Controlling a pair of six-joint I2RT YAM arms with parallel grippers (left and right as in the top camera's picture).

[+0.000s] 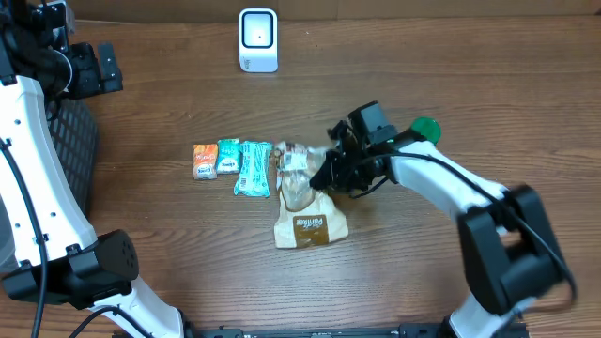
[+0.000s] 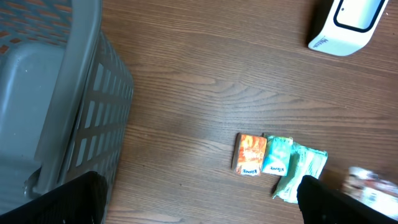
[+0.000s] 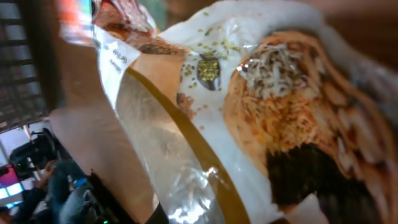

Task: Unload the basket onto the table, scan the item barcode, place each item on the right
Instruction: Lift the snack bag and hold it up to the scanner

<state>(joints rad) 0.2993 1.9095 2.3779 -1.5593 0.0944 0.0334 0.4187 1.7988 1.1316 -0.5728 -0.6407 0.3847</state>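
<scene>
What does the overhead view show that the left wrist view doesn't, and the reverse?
Only overhead: the right gripper shut on the bread bag with its brown label, plus a green round object. Only left wrist: the inside of the grey basket. Both: the white scanner, the orange packet, the teal packets, the wooden table.

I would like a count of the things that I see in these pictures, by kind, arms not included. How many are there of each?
Small packets: 3 (orange packet, teal packet, long teal packet)
Food bag: 1
White scanner: 1
Grey basket: 1
Green round thing: 1
Total: 7
</scene>
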